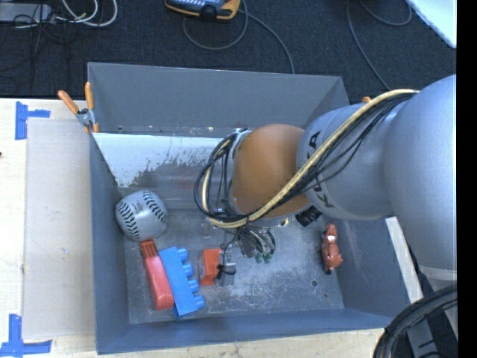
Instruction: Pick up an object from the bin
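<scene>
My gripper (226,268) reaches down below the orange wrist cover into the front middle of the bin. A small orange block (211,264) lies right against its left side; whether it is gripped cannot be made out. Just left of that, a blue studded brick (181,280) lies beside a red oblong block (156,282), both near the front wall.
A grey ball with black stitching (140,214) rests at the left of the bin floor. A small red-orange figure (330,249) lies at the right, beneath the arm. The arm and its cables cover the bin's middle and right.
</scene>
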`<state>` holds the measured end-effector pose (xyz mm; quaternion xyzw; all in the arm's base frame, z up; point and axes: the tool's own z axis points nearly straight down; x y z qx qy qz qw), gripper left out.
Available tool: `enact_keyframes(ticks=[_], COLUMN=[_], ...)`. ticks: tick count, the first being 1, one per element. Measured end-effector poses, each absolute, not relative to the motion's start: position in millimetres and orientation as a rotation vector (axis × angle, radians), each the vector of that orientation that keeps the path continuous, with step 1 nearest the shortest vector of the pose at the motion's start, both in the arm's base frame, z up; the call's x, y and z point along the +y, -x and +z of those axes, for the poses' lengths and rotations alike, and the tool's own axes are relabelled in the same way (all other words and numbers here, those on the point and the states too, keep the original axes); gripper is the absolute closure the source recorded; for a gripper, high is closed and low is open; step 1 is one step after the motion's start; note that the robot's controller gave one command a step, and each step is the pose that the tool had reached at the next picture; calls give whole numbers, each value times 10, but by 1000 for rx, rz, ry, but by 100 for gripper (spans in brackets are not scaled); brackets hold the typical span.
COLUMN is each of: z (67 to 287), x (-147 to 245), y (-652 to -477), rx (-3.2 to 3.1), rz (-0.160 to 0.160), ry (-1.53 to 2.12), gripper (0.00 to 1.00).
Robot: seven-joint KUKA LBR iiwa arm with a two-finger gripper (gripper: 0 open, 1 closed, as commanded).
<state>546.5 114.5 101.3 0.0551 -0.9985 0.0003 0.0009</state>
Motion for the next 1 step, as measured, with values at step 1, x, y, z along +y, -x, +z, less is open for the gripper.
enact_keyframes(ticks=[1], z=[743], x=[682], y=[-5693], rx=[-3135], rz=[-11], ry=[-107], gripper=[100])
